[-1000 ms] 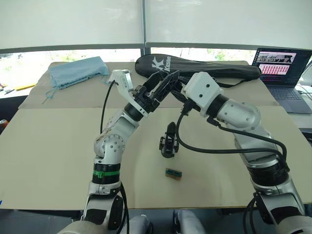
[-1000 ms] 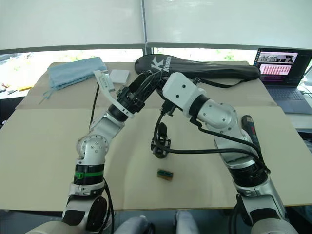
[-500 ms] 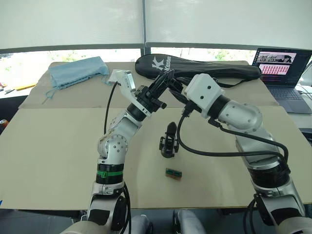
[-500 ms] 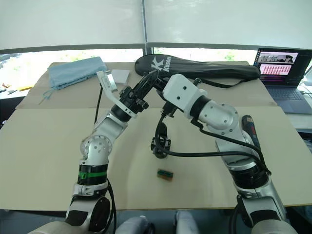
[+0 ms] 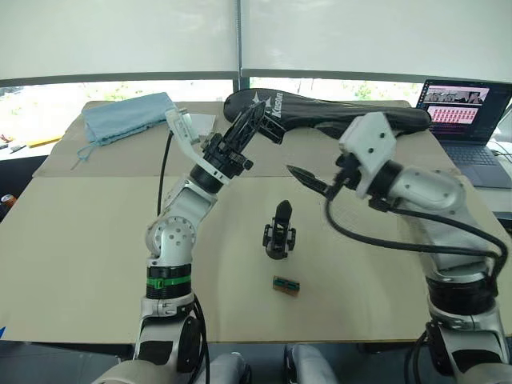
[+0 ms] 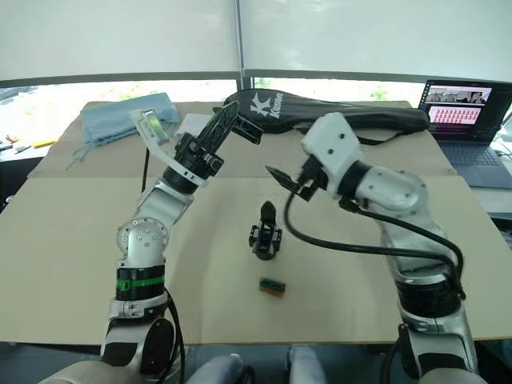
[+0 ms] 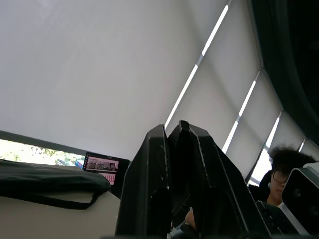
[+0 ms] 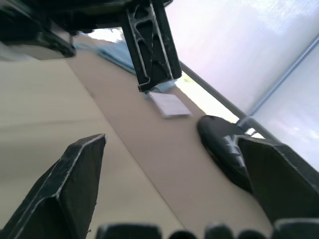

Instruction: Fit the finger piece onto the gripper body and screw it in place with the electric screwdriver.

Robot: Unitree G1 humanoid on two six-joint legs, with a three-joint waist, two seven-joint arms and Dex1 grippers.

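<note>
Scanning from our left arm across, we see the left pincer [image 5: 254, 118] raised well above the surface [image 5: 96, 240], its two black fingers pressed onto the finger piece [image 8: 151, 44], which the right wrist view shows as a ribbed black wedge held between them, its long axis sticking out crosswise from those fingers. The gripper body [image 5: 278, 232] is our landmark: it stands upright on the surface on its round base with its single pointed finger rising from it, and the left pincer hangs above it, behind it and to its left. Just in front of the gripper body lies a small green part [image 5: 285, 284], apart from it. To the right of the gripper body and higher, our right pincer [image 5: 306, 179] hovers with its fingers spread wide and nothing between them; it is the nearer of the two to the gripper body. Behind it all lies a long black bag [image 5: 336, 114]. We judge the coming move turns on handing the held wedge over to the empty right pincer. We cannot see the electric screwdriver here.
</note>
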